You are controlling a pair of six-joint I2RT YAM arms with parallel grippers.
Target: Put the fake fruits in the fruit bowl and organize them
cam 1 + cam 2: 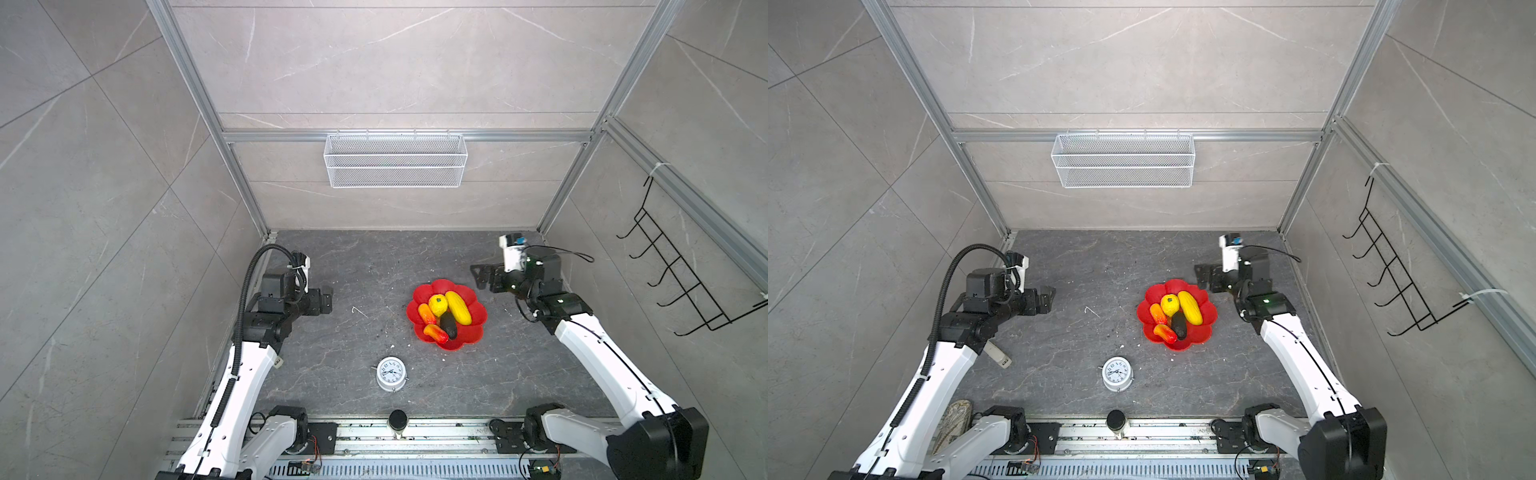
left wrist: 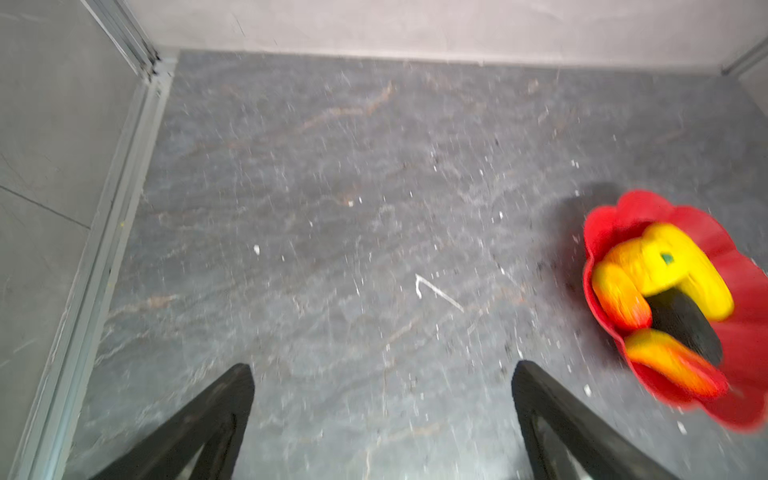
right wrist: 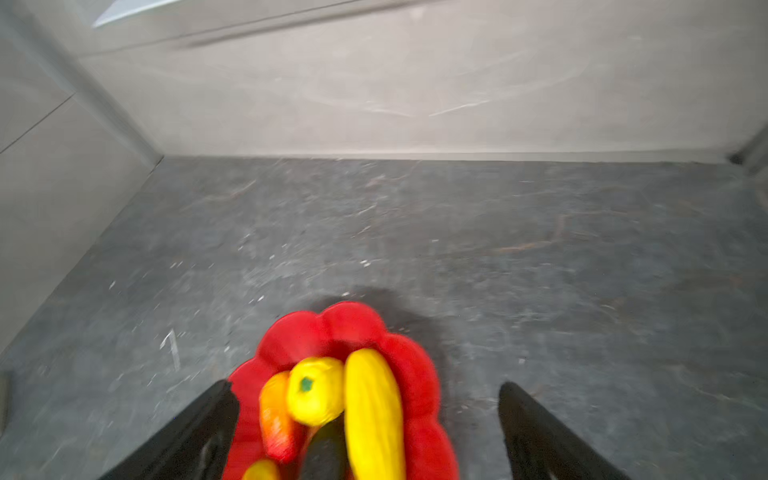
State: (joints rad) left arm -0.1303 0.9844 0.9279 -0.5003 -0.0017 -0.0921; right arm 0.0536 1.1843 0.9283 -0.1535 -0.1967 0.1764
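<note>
fruits: all five lie in the bowl (image 1: 475, 329): long yellow (image 1: 458, 307), round yellow (image 1: 438, 304), far orange-red (image 1: 427, 313), near orange-red (image 1: 436, 333), dark oval (image 1: 449, 325). They are clustered and touching.
bowl: set on the counter (image 1: 353, 270), right of centre, no tool in contact.
handling: the fruits are judged light, stiff and hollow. The skins are glossy, so slip under a pinch is expected, and the round yellow is likely to roll.
hold points: the long ones are best taken across the short axis at mid-length. The round yellow is best taken across its widest girth, clear of the green stem. The dark oval is wedged between neighbours, so those may be disturbed.
bowl handling: judged light and thin-walled, likely to slide if nudged at the rim.
right tool (image 1: 478, 276): jaws spread wide, nothing held or touched. It hangs just beyond the bowl's far right rim.
left tool (image 2: 382, 372): jaws spread wide, empty, over bare counter, well apart from the bowl.
status: placing is judged done. At most some tidying is left.
</note>
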